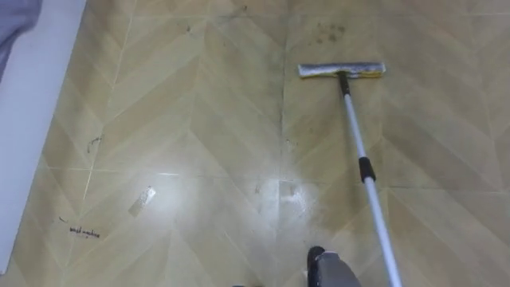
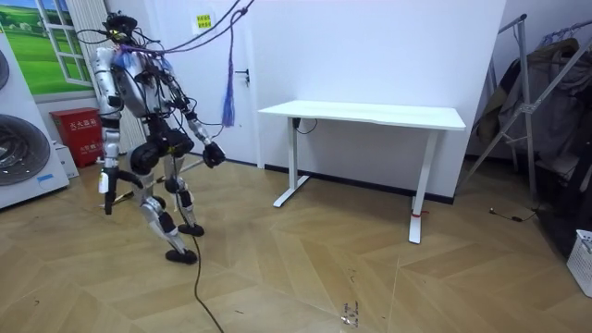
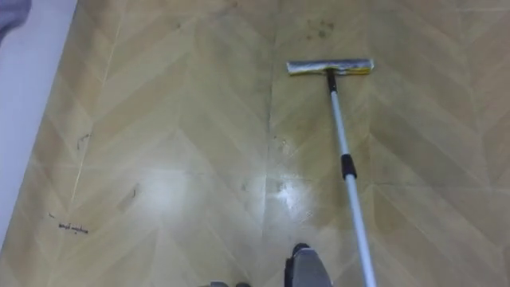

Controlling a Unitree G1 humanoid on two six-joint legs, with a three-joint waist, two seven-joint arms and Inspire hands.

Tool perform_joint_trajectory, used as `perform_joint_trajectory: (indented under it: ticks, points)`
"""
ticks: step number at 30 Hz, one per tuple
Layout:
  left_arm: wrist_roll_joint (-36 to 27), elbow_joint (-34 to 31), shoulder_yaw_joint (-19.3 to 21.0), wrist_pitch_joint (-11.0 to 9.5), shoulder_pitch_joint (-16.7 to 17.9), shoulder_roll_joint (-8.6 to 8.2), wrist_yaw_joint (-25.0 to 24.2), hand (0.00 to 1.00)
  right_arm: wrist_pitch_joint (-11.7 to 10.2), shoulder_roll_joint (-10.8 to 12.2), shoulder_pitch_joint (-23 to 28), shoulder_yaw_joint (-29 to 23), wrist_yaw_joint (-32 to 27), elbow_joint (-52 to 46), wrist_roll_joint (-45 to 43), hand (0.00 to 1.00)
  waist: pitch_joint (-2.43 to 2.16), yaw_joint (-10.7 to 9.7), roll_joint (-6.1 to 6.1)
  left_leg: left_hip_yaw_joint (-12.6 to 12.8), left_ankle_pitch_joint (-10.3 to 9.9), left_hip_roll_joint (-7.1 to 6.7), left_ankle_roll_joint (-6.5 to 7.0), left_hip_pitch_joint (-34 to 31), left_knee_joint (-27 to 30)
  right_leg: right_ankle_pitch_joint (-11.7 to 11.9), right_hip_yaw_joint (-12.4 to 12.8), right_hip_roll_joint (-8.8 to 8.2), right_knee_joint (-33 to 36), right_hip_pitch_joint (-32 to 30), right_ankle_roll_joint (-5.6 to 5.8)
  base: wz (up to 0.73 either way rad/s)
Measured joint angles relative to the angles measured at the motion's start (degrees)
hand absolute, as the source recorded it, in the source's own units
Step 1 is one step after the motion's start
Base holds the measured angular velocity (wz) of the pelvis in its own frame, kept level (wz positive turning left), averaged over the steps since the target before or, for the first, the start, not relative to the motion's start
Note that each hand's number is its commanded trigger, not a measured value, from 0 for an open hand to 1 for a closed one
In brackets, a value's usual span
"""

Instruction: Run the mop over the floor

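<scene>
A robot hand (image 2: 213, 154) is held out at hip height toward the room view's right, its grip too small to read. The other robot hand (image 2: 104, 178) hangs low at the room view's left of the body, likewise unreadable. The mop (image 1: 356, 127) reaches down to the floor (image 1: 199, 119) ahead. Its mop head (image 1: 341, 70) rests in the upper right of the frame, and the pale pole (image 1: 378, 215) slants down from it and off the bottom right edge. Dark smudges (image 1: 328, 32) mark the floor just beyond the mop head. A wet sheen (image 1: 291, 191) glints at centre frame just left of the pole, and a pale scrap (image 1: 142, 199) and a dark scrap (image 1: 84, 233) lie close together at lower left. The likely trouble: at so shallow a pole angle a push may tip the mop head onto one edge and skim over the smudges, and the sheen may be slick underfoot. The mop head sits well out ahead of the robot, far from either robot hand; which one steers it cannot be told.
</scene>
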Motion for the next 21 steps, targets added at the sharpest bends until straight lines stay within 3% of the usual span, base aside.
perform_joint_trajectory:
  ticks: [2, 3, 4, 5, 6, 7, 8, 9, 10, 11, 12, 13, 14, 16, 17, 18, 19, 20, 21]
  points:
    - [-2.95, 0.58, -0.02, 0.57, -0.55, 0.18, 0.09, 0.0, 2.26, -1.59, -6.48, -0.77, -0.93, 1.29, -2.06, 1.0, 0.15, 0.07, -0.16, 0.02, 0.27, 0.88, -0.8, -1.87, 7.98, -4.23, -0.87, -0.02, 3.92, 0.78, -1.17, 0.22]
    - [-3.56, 0.57, -0.03, 0.57, -0.58, 0.36, 0.1, 0.0, 2.61, -2.23, -8.5, -0.89, -1.31, 1.4, -2.56, 1.0, 0.33, 0.27, -0.43, 0.19, 0.9, 1.12, -1.83, -2.83, 10.74, -5.37, -0.89, 0.04, 5.11, 0.78, -1.68, 0.08]
    - [-4.46, 0.6, -0.1, 0.6, -0.54, 0.82, 0.13, 0.0, 2.47, -3.6, -12.78, -1.0, -1.9, 1.5, -2.64, 1.0, 0.7, 0.98, -0.98, 0.61, 2.39, 2.1, -3.58, -4.76, 16.08, -7.0, -0.68, 0.49, 7.34, 0.77, -2.28, 0.0]
    - [-5.21, 0.58, -0.14, 0.66, -0.56, 1.16, 0.52, 0.0, 1.95, -4.51, -16.36, -0.28, -2.41, 1.03, -2.54, 1.0, 1.03, 1.9, -1.47, 0.68, 3.7, 2.65, -4.11, -6.75, 20.67, -8.59, -0.44, 1.13, 9.09, 0.77, -2.61, 0.0]
    - [-5.57, 0.49, -0.14, 0.65, -0.58, 1.36, 0.84, 0.0, 1.43, -5.09, -18.05, 0.47, -2.61, 0.82, -2.24, 1.0, 1.09, 2.5, -1.58, 0.6, 3.62, 2.75, -4.28, -7.98, 21.8, -9.31, -0.33, 1.46, 9.78, 0.77, -2.6, 0.13]
    - [-5.78, -0.19, -0.14, 0.66, -0.74, 1.9, 1.02, 0.0, 1.03, -5.92, -21.19, 1.35, -2.81, -0.09, -1.32, 1.0, 1.64, 3.32, -2.53, 1.07, 3.18, 2.74, -3.83, -10.89, 21.6, -10.5, -0.47, 1.49, 10.99, 0.76, -2.91, 0.12]
    - [-6.63, -0.49, -0.08, 0.68, -0.63, 2.26, 1.19, 0.0, 0.8, -6.23, -23.3, 1.5, -3.04, -1.05, 0.05, 1.0, 1.86, 4.77, -3.35, 0.94, 2.99, 2.67, -3.53, -14.25, 18.79, -11.1, -0.71, 1.54, 11.05, 0.96, -2.97, 0.07]
    - [-6.75, -0.68, -0.06, 0.79, -0.38, 2.4, 1.21, 0.0, 0.34, -6.69, -24.55, 1.5, -2.97, -1.29, 0.46, 1.0, 1.94, 5.06, -3.52, 0.86, 3.05, 2.41, -3.5, -15.66, 16.48, -11.27, -0.81, 1.55, 10.81, 1.49, -2.77, 0.09]
    - [-6.7, -0.91, -0.02, 1.03, 0.05, 2.38, 1.05, 0.0, -0.96, -6.36, -25.4, 1.45, -2.23, -1.95, 1.23, 1.0, 1.95, 5.54, -3.63, 1.45, 3.63, 2.38, -3.92, -17.47, 9.99, -11.95, -1.62, 1.57, 9.76, 3.37, -2.61, 0.19]
    - [-6.7, -0.88, 0.05, 0.91, 0.59, 2.44, 0.57, 0.0, -1.52, -5.99, -24.98, 1.16, -1.42, -2.21, 2.86, 1.0, 1.91, 6.14, -3.63, 1.55, 6.6, 2.18, -3.04, -17.87, 3.57, -13.11, -2.45, 1.51, 8.73, 6.22, -2.41, 0.21]
    - [-6.62, -0.93, 0.17, 0.9, 1.18, 2.58, 0.33, 0.0, -1.48, -5.63, -24.53, 1.12, -1.11, -2.18, 3.6, 1.0, 1.7, 6.15, -3.98, 1.55, 8.63, 1.51, -2.44, -17.87, 2.06, -14.03, -2.49, 1.31, 8.37, 7.59, -2.1, 0.24]
    - [-6.4, -0.94, 0.32, 0.95, 1.94, 2.8, -0.52, 0.0, -1.47, -5.19, -22.65, 1.07, -0.3, -2.18, 4.95, 1.0, 1.31, 6.1, -4.56, 1.68, 11.89, 0.81, -1.36, -16.77, -0.49, -15.63, -2.43, 0.67, 7.43, 10.41, -1.16, 0.29]
    - [-6.1, -0.97, 0.11, 0.89, 2.13, 2.79, -1.54, 0.0, -1.48, -5.43, -19.91, 1.12, 0.46, -2.16, 5.97, 1.0, 0.99, 5.96, -4.93, 2.63, 12.72, 0.43, 0.01, -15.03, -0.86, -16.74, -2.62, -0.15, 6.2, 12.83, -0.09, 0.3]
    - [-5.56, -1.26, 0.08, 0.82, 1.91, 2.43, -2.89, 0.0, -1.57, -6.46, -15.58, 1.18, 0.83, -1.97, 6.82, 1.0, 0.82, 5.63, -4.92, 4.49, 11.13, 0.03, 2.65, -13.42, -0.19, -17.08, -1.89, -1.26, 6.21, 14.73, 0.72, 0.24]
    - [-4.67, -1.24, 0.17, 0.47, 1.07, 2.25, -3.15, 0.0, -1.56, -7.14, -12.82, 1.09, 0.81, -0.97, 5.87, 1.0, 0.8, 5.49, -4.9, 4.94, 9.35, -1.07, 3.35, -12.37, 0.46, -15.33, -0.16, -1.85, 10.82, 13.26, 3.07, 0.16]
    - [-4.27, -1.26, 0.23, 0.3, 0.89, 2.21, -3.15, 0.0, -1.5, -7.29, -11.3, 1.01, 0.72, -0.65, 4.87, 1.0, 0.71, 5.35, -4.73, 5.02, 8.25, -1.66, 3.69, -11.66, 0.8, -13.73, 0.66, -2.18, 13.8, 12.28, 3.94, 0.14]
    - [-3.11, -1.35, 0.56, -0.46, 0.86, 2.18, -3.14, 0.0, -1.53, -7.48, -7.77, 1.0, 0.22, -0.07, 4.38, 1.0, 0.19, 4.48, -3.8, 4.62, 6.12, -2.38, 4.27, -10.18, 1.43, -9.69, 1.8, -2.23, 19.46, 10.59, 4.29, 0.06]
    - [-2.26, -1.62, 1.16, -0.87, 0.86, 2.09, -2.83, 0.0, -1.52, -7.41, -4.45, 1.02, 0.02, 0.02, 4.38, 1.0, -0.3, 4.16, -2.74, 4.41, 4.4, -2.44, 4.47, -8.68, 1.38, -8.02, 3.04, -1.53, 23.49, 8.38, 4.41, 0.0]
    - [-2.22, -1.76, 1.2, -1.02, 0.84, 2.02, -2.56, 0.0, -1.52, -7.3, -3.21, 1.02, 0.01, 0.0, 4.38, 1.0, -0.43, 4.04, -2.07, 4.1, 3.78, -2.36, 4.49, -7.95, 1.2, -8.12, 3.53, -1.22, 24.24, 6.9, 4.33, -0.11]
